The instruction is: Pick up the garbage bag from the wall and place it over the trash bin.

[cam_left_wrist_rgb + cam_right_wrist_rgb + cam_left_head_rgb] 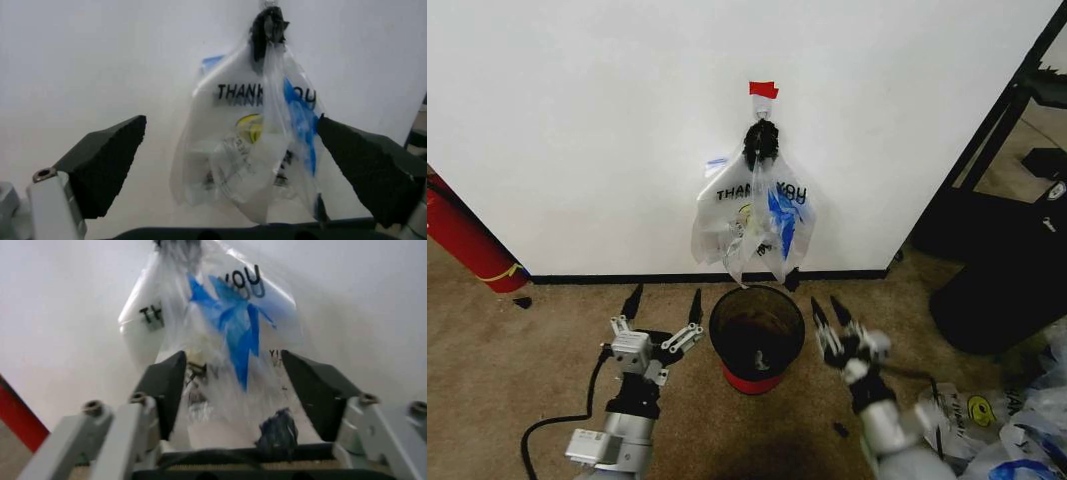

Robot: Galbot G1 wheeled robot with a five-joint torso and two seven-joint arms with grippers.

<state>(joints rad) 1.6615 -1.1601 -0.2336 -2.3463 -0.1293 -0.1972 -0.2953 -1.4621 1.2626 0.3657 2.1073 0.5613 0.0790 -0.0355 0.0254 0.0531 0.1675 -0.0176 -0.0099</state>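
A: Entry. The garbage bag (755, 215) hangs on the wall (577, 120) from a hook just under a piece of red tape (764, 89), handles bunched into a dark knot at the top. The trash bin (757, 335) stands on the carpet directly below it, bag bottom near the rim but apart from it.

B: Grippers?

A: Left gripper (663, 308) sits low, left of the bin, jaws wide apart, holding nothing. Right gripper (831, 314) is right of the bin, jaws apart, also holding nothing.

B: Handling estimate?

A: Thin film, judged very light, limp and slippery; it will collapse and likely tear if dragged off the hook. Best hold, in my judgement, is the gathered handles near the knot, lifting up to clear the hook.

B: View differences?

A: Head view gives the bag-over-bin layout, plus the fire extinguisher (467, 245) at left. Left wrist view frames the print and yellow smiley (252, 127) between its pads. Right wrist view shows the blue strips (233, 327) closely.
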